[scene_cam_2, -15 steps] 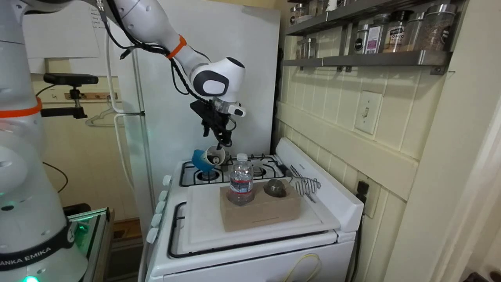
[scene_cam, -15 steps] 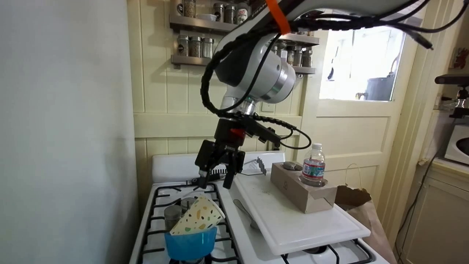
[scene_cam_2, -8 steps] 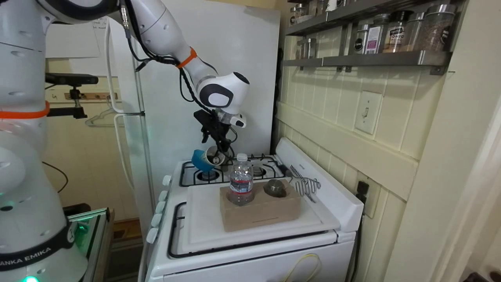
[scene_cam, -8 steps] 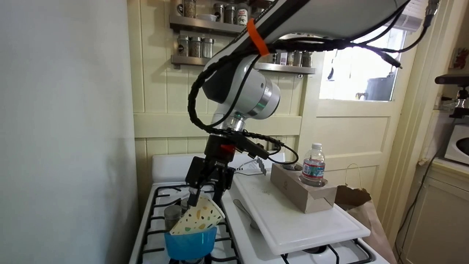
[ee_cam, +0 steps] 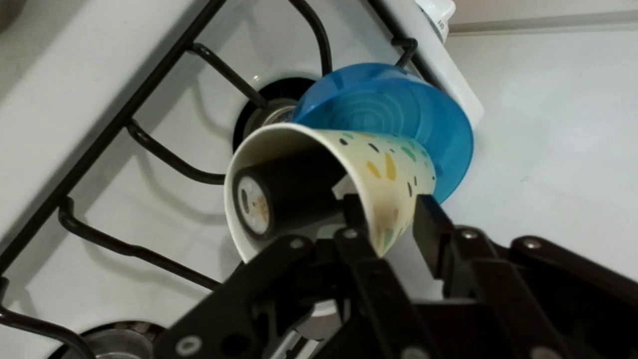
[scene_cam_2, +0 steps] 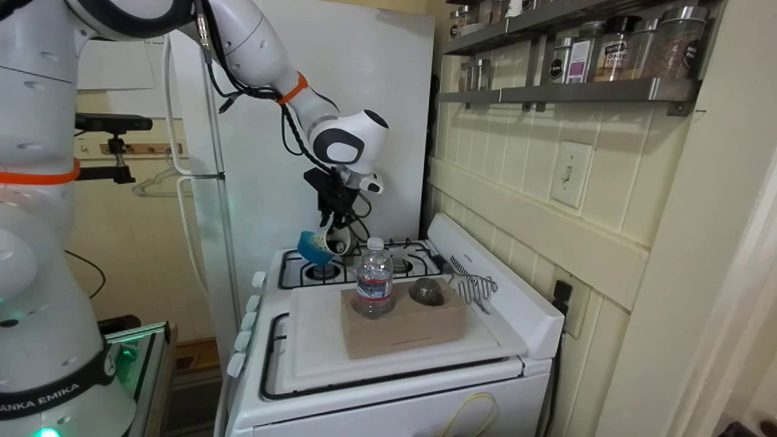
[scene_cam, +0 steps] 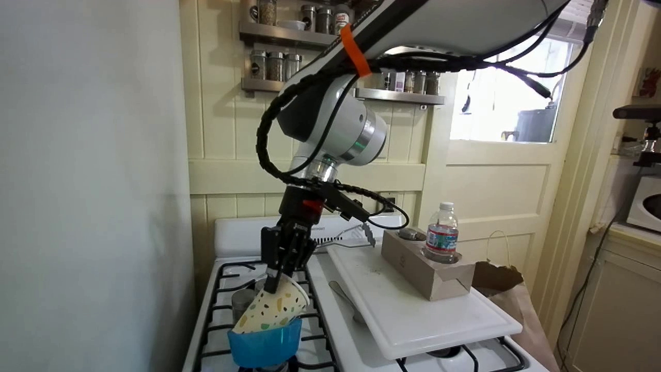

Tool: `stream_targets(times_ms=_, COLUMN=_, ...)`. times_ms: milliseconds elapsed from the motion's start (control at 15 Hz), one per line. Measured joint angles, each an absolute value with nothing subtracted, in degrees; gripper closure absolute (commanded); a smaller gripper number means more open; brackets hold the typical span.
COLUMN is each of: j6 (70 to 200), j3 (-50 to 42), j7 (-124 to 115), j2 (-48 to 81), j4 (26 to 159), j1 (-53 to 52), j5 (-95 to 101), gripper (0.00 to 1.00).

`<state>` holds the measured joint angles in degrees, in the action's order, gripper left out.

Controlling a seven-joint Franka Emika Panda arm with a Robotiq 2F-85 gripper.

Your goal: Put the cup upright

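The cream cup point(scene_cam: 273, 310), with green, yellow and dark flecks, lies tilted with its base end over the blue tub point(scene_cam: 264, 347). In the wrist view the mouth of the cup point(ee_cam: 394, 172) faces toward the camera, and a dark cylinder point(ee_cam: 299, 189) with a pale round end sits inside. My gripper point(ee_cam: 388, 204) straddles the cup's wall near the rim: one finger is inside the mouth, the other outside. The jaws are partly closed, and a gap still shows between the pads around the thin wall. The inner fingertip is partly hidden by the rim.
Behind the cup stands a glass jar point(scene_cam: 242, 302) on the stove's black grates. A white board point(scene_cam: 454, 323) beside it carries a cardboard box point(scene_cam: 408, 266) with a water bottle point(scene_cam: 442, 235). A spoon point(scene_cam: 345, 299) lies by the board. A tall fridge point(scene_cam_2: 388, 79) rises behind the stove.
My gripper has come down onto the cup, so that one finger is in its mouth, and the jaws have narrowed. The cup and the blue tub have shifted slightly left in an exterior view.
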<state>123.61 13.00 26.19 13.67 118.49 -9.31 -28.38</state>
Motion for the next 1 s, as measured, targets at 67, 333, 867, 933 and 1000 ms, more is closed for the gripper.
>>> stream_targets(times_ms=67, j6=123.6, j3=13.1, j7=26.2, j2=13.7, j4=118.4, j1=-9.3, j5=-28.4, gripper=1.00)
stream_targets(times_ms=333, j6=123.3, j3=13.3, j7=26.2, j2=13.7, j4=118.1, j1=-9.3, j5=-28.3, gripper=0.99)
stream_targets(times_ms=867, j6=111.5, j3=11.3, j7=23.7, j2=2.3, j4=117.9, j1=-7.8, j5=-18.8, gripper=0.99)
stream_targets(times_ms=933, j6=110.4, j3=10.6, j7=22.3, j2=-0.4, j4=118.4, j1=-7.7, j5=-15.7, gripper=0.99)
stream_targets(times_ms=1000, j6=109.8, j3=10.1, j7=20.8, j2=-2.8, j4=119.1, j1=-7.7, j5=-12.8, gripper=0.99)
